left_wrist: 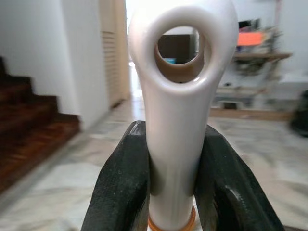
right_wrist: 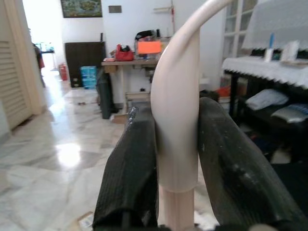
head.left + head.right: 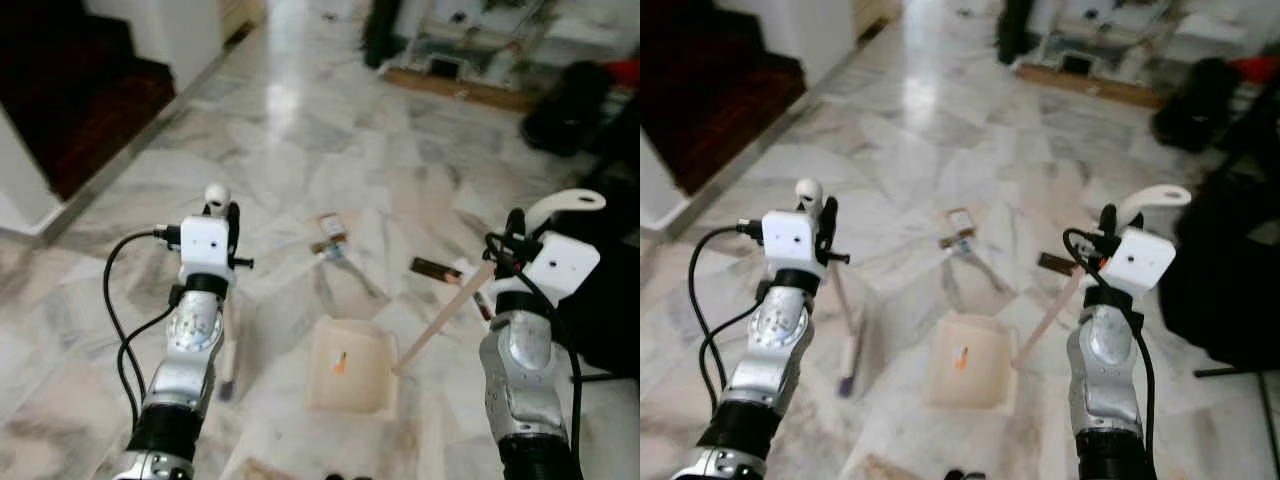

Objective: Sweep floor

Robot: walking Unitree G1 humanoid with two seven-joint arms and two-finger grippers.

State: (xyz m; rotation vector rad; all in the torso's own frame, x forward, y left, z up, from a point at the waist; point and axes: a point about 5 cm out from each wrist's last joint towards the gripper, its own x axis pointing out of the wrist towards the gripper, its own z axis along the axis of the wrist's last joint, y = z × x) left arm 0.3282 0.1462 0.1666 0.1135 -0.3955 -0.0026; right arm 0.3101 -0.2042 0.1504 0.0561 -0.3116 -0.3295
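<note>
Marble floor (image 3: 300,130), pale with grey veins, spreads out before me, and I stand over it with a tool in each arm. My left gripper (image 1: 175,178) is clamped on the white handle of the broom (image 3: 217,196), both black fingers (image 1: 122,187) pressed against its sides just below the hanging loop at its top; the stick runs down beside my left forearm to the brush head, which rests on the floor near my left side. My right gripper (image 2: 175,159) is closed around the curved cream handle of the dustpan (image 3: 350,365), whose long stick slants down and toward my left to the cream pan lying flat on the floor between my two arms. A small orange scrap (image 3: 341,362) lies in the pan. Ahead of the pan, a little litter is scattered on the marble: a paper wrapper (image 3: 331,226) and, to its right, a dark flat piece (image 3: 435,269). Dark stairs (image 3: 80,90) rise at my far left.
</note>
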